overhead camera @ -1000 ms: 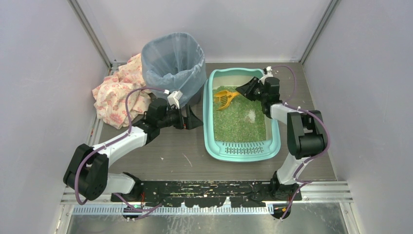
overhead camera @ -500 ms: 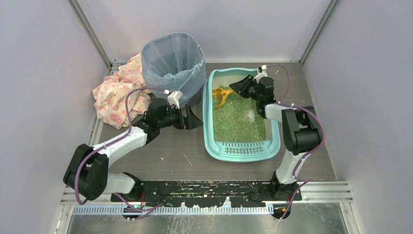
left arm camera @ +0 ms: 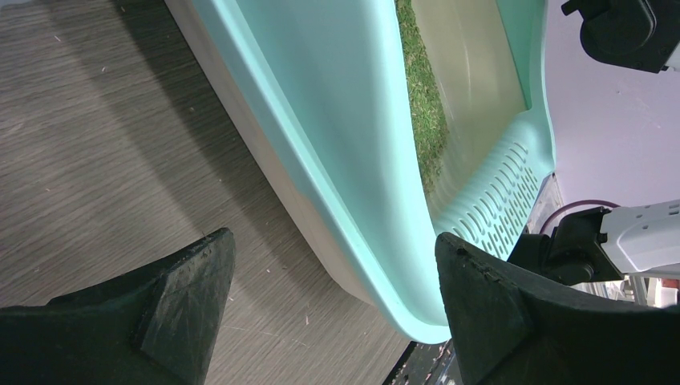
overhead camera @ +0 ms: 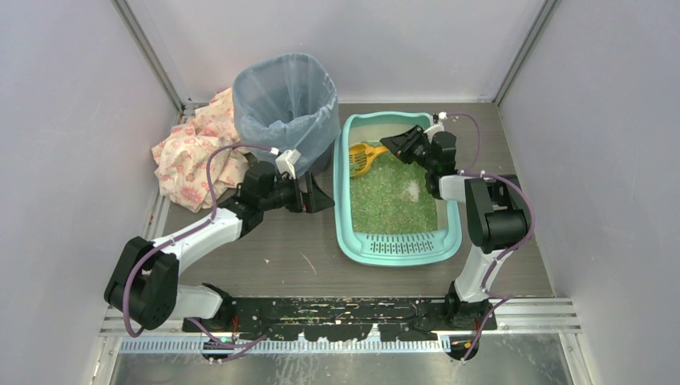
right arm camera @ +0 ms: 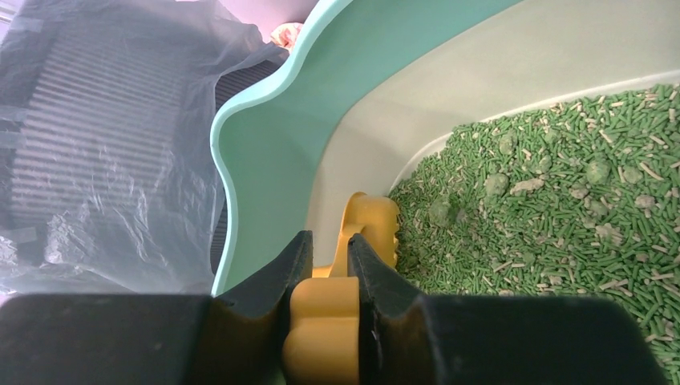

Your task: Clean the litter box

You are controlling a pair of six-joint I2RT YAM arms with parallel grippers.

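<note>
Right gripper first: my two fingers are pinched tight on the handle of the orange scoop, and from the right wrist camera I can see that yellow-orange handle wedged squarely between the black pads, no daylight either side. The scoop's head sits low at the far left corner of the litter box, right where the green litter meets the pale inner wall, its tip touching the pellets. A few rounded clumps lie among the pellets just beside it, and from overhead there's a whitish patch further along the bed. The box itself rests flat on the wooden table, right of centre, long side running away from my bases, slotted grate step at the near end. Over on my other side, the left gripper has its jaws spread wide and nothing in them; it hovers low by the box's left long wall. In the left wrist view that teal wall runs between my two fingers, apart from both as far as I can make out. The blue-grey bag-lined bin stands just beside the box's far left corner, its plastic liner close to the rim, and a floral cloth is bunched against the bin's left side.
</note>
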